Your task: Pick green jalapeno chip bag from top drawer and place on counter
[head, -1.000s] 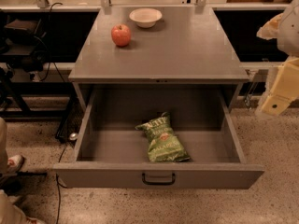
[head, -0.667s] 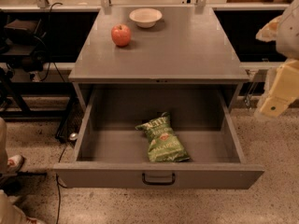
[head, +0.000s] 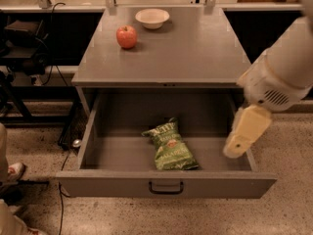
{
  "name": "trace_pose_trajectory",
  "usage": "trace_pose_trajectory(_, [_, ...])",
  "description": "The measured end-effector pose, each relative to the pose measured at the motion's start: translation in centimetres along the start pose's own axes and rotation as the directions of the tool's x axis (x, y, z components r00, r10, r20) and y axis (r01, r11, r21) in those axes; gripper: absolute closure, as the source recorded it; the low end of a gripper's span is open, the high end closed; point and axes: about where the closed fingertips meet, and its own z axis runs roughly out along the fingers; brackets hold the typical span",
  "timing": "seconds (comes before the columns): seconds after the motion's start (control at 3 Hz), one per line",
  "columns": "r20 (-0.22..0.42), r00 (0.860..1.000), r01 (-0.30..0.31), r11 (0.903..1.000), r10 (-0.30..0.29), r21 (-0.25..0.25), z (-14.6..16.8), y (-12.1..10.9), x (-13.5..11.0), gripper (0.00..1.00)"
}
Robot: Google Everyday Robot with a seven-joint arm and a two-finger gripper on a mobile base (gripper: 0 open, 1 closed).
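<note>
The green jalapeno chip bag (head: 170, 146) lies flat on the floor of the open top drawer (head: 165, 184), near its middle and slightly towards the front. The drawer is pulled fully out, with a dark pull handle (head: 166, 188) on its front panel. The counter (head: 181, 48) is the grey cabinet top behind it. My gripper (head: 240, 142) hangs on the pale arm (head: 279, 75) over the drawer's right wall, to the right of the bag and apart from it. It holds nothing that I can see.
A red apple (head: 126, 36) and a white bowl (head: 152, 18) stand on the counter's back left. Dark equipment and cables (head: 24, 38) stand to the left of the cabinet. A person's shoe (head: 12, 172) is at the left edge on the speckled floor.
My arm has swung in from the right edge towards the left and down, so the gripper is now over the drawer's right side. The bag, apple and bowl have not moved.
</note>
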Motion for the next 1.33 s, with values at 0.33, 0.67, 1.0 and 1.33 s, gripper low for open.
trace_pose_trajectory(0.33, [0.049, 0.987, -0.149, 0.9868, 0.152, -0.064, 6.6, 1.6, -0.3, 0.0])
trace_pose_trajectory(0.67, [0.099, 0.97, -0.222, 0.9749, 0.222, -0.017, 7.6, 0.4, -1.2, 0.0])
trace_pose_trajectory(1.0, [0.104, 0.972, -0.213, 0.977, 0.213, -0.011, 7.3, 0.2, -1.3, 0.0])
trace_pose_trajectory(1.33, [0.126, 0.963, -0.239, 0.9707, 0.24, -0.027, 8.5, 0.3, -1.6, 0.0])
